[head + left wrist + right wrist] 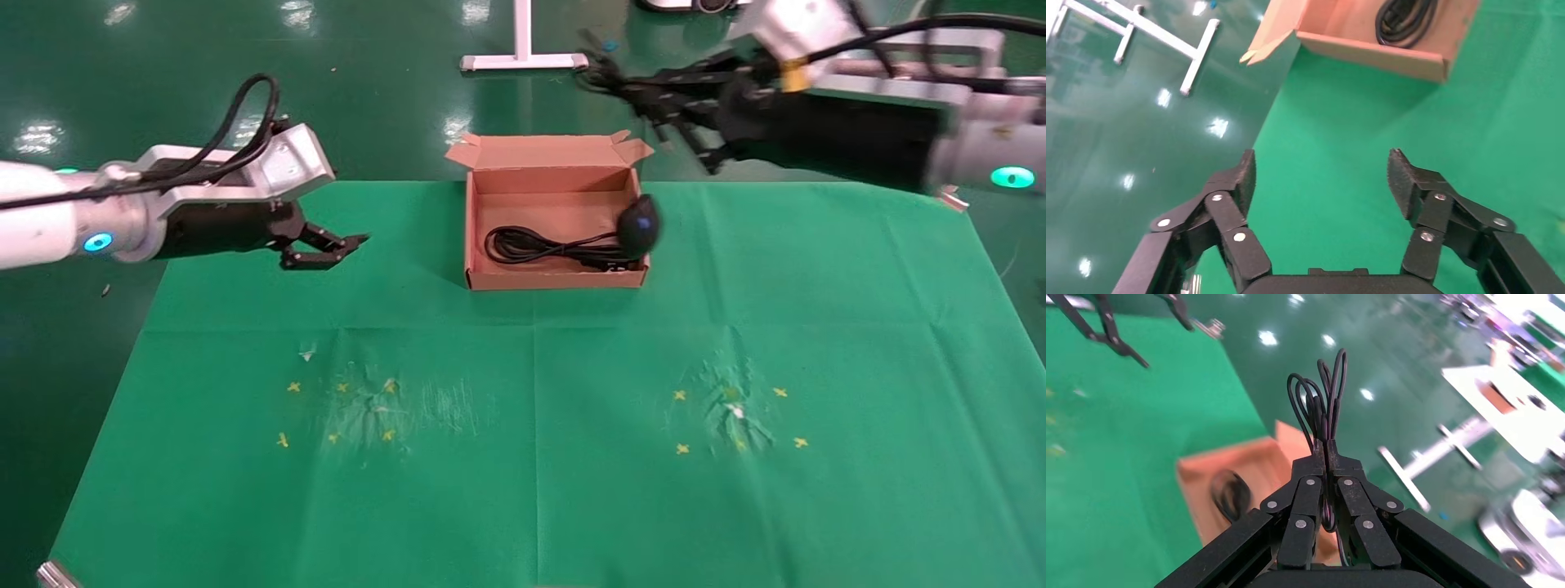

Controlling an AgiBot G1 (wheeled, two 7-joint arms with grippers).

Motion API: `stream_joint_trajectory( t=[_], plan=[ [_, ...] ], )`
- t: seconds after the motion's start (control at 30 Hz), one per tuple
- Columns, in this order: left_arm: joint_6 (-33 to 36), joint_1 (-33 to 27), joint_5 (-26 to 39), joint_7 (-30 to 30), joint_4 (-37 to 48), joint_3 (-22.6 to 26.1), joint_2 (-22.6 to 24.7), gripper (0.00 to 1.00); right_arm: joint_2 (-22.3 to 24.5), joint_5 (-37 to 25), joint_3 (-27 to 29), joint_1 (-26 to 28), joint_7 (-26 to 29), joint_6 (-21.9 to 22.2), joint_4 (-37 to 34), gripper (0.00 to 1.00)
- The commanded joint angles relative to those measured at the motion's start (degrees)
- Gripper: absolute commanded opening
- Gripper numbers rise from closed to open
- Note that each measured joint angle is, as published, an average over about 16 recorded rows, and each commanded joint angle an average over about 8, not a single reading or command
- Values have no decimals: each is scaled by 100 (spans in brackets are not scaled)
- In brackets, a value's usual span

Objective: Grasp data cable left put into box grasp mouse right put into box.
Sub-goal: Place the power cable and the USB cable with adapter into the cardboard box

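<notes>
My right gripper (609,82) hangs raised at about one o'clock of the box (476,245), beyond the table's far edge, arm stretched in from the right. Its fingers (1315,465) are clenched on loops of thin black wire, the mouse's cord (1321,395), which stand up out of the fingertips. At the box's three o'clock wall dangles the mouse (638,224), the data cable coiled lengthwise across the box floor toward nine o'clock. My left gripper (327,247) hovers with fingers spread wide at nine o'clock of the box, over the green cloth (523,425).
</notes>
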Motion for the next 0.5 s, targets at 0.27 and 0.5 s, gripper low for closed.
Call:
stream_joint_trajectory(
  t=[0.27,0.5],
  plan=[
    [21,173,953,-1424,-1088,75,-376,100,-1077,-482,-516,332,-324,149,-774,0],
    [55,168,1162,-1628,-1141,95,-335,100,-1433,-992,-766,417,-685,495,-1595,39]
  ],
)
